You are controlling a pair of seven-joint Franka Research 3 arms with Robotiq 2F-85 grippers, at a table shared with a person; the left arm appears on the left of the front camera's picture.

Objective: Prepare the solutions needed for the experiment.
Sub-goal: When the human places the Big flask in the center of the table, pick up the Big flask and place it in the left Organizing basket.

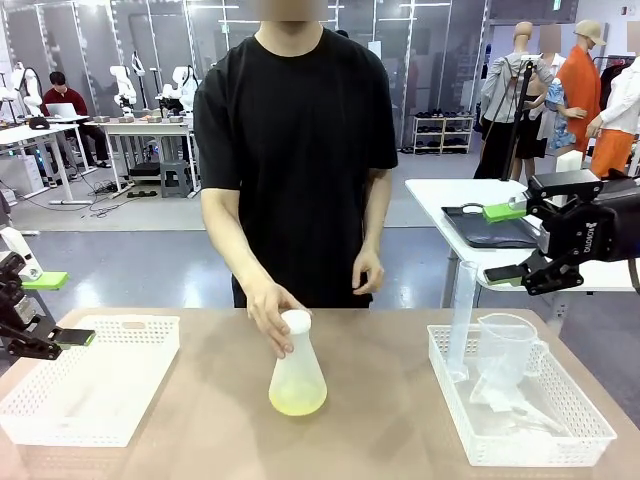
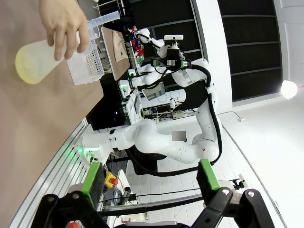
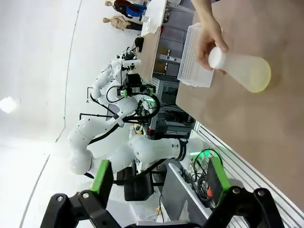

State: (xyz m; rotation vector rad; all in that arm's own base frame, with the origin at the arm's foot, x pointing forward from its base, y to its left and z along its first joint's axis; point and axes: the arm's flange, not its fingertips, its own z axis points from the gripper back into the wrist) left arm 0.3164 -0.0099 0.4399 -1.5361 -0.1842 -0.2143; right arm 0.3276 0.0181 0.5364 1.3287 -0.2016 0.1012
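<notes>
The pale yellow solution (image 1: 297,402) in a frosted conical flask (image 1: 297,362) stands between my left gripper (image 1: 60,309) and right gripper (image 1: 502,243); both gape empty, well apart from it.

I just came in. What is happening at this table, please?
A person's hand grips the neck of a frosted conical flask at mid-table, with a little pale yellow liquid in its bottom. Both robot arms are off to the sides. The left end effector hangs open beside the left basket, and the right end effector is open above the right basket, which holds a measuring cylinder and a jug. Neither end effector touches anything.
</notes>
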